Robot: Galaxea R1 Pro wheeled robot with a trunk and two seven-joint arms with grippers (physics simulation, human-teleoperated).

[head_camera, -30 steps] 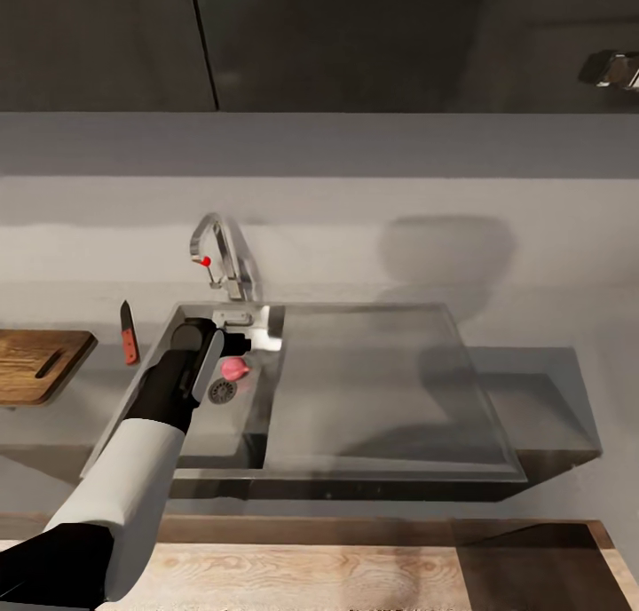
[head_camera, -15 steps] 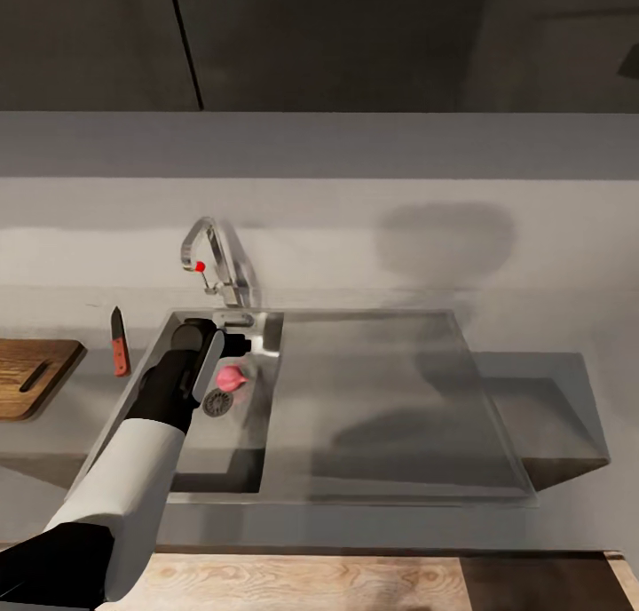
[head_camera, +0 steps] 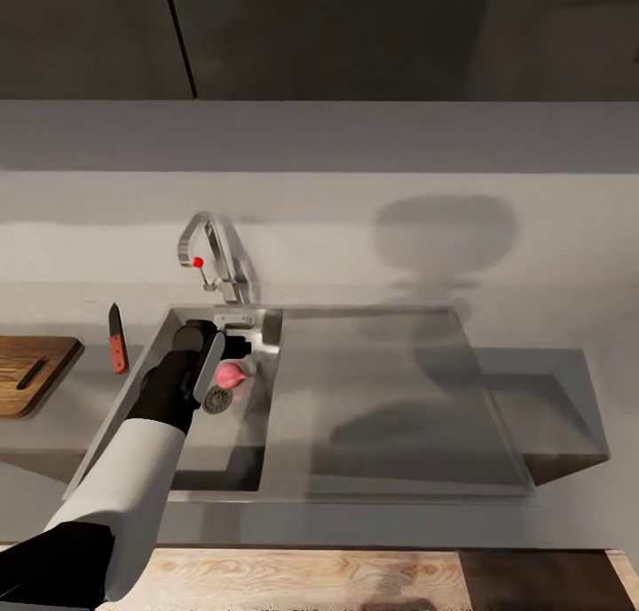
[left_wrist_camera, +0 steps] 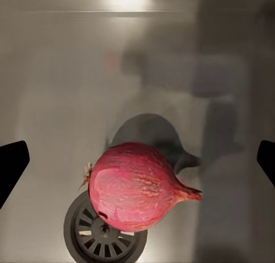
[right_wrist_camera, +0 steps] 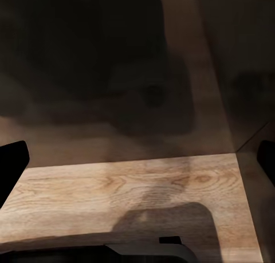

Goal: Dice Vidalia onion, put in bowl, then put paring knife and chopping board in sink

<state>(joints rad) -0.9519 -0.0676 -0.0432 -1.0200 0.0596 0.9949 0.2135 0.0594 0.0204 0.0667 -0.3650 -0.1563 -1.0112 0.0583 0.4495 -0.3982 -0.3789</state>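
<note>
We are at the first step, our left gripper [left_wrist_camera: 137, 160] spread wide above the small pinkish-red, pointed Vidalia onion [left_wrist_camera: 137, 187] lying by the round drain in the rectangular stainless-steel sink [head_camera: 355, 487], so next we should lower and close around it.

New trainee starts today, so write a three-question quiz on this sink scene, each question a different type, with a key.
1. True or false: the Vidalia onion lies in the sink, partly over the drain.
2. What lies on the countertop between the chopping board and the sink?
   A tap  B paring knife  C bowl
3. Fill in: the left gripper above the onion is ____.

Key: 1 true; 2 B; 3 open.
</note>
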